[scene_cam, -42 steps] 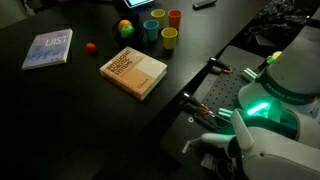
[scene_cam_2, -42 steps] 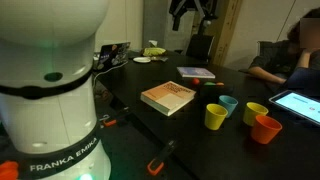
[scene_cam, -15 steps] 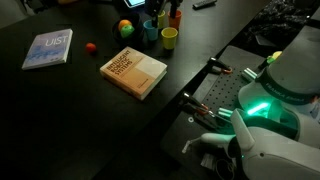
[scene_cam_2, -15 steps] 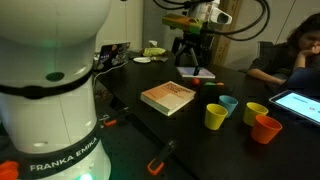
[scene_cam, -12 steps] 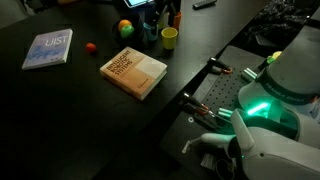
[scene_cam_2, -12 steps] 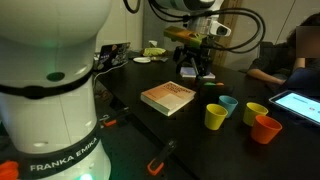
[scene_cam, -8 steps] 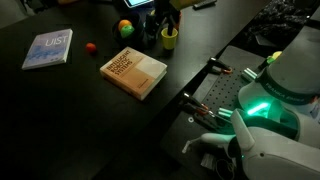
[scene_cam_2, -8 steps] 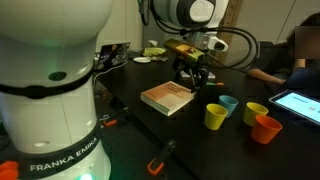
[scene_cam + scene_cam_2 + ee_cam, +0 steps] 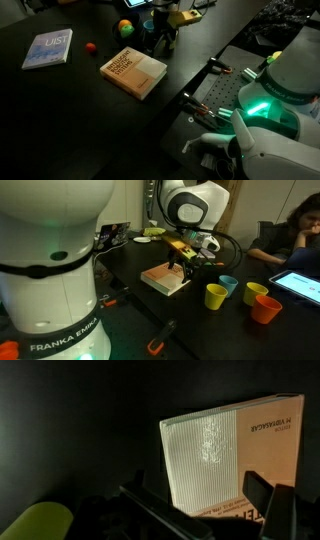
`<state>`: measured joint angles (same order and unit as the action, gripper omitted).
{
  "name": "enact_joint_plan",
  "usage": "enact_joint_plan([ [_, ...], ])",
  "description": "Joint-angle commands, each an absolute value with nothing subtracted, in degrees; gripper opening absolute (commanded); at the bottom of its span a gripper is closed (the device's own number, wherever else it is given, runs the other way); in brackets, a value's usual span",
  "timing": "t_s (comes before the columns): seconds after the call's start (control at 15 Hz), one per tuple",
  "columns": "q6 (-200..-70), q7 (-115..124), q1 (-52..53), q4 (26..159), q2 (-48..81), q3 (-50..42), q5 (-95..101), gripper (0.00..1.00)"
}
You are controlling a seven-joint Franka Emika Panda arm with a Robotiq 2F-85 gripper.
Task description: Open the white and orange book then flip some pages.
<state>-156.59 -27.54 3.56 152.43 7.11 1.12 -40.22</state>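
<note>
The white and orange book (image 9: 133, 72) lies shut on the dark table, its orange-tan cover with dark lettering facing up. It also shows in an exterior view (image 9: 165, 277). My gripper (image 9: 161, 44) hangs just above the book's edge on the cup side and is seen low over that edge in an exterior view (image 9: 186, 269). In the wrist view the gripper (image 9: 200, 498) is open, its two dark fingers spread above the book. It holds nothing.
Several coloured cups stand beside the book: yellow-green (image 9: 216, 297), blue (image 9: 229, 283), orange (image 9: 266, 309). A thin blue-white "LIST" book (image 9: 48, 48), a small red ball (image 9: 90, 47) and a round fruit (image 9: 125, 27) lie farther off. A person sits with a tablet (image 9: 300, 283).
The arm has come down from high above the table and moved to the book's cup-side edge. It now hides some cups. The book has not moved.
</note>
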Motion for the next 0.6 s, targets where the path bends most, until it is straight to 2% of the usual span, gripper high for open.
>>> enact_joint_plan([
  [0.0, -156.9, -33.8, 2.7, 148.7, 12.2, 2.5, -46.0, 1.0],
  [0.53, -156.1, -37.5, 2.4, 145.1, 18.4, 3.7, -50.0, 1.0],
])
